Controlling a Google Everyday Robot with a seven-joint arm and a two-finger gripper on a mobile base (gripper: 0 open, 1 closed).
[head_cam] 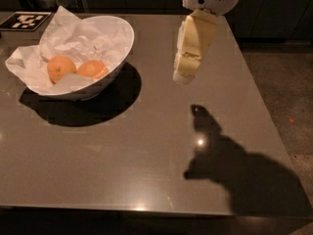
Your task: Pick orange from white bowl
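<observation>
The white bowl (120, 43) stands at the table's far left, lined with crumpled white paper. Two fruits lie in it side by side. The orange (93, 69), deeper reddish-orange and smooth, is the right one. The paler one (60, 67) with a dark stem dimple lies to its left. My gripper (183, 77), cream-coloured under a white arm housing, hangs above the table to the right of the bowl, apart from it and holding nothing.
A black-and-white marker tag (24, 21) lies at the table's back left corner. The table's right edge (266, 111) borders a speckled floor. The arm's dark shadow (234, 170) falls on the front right of the table.
</observation>
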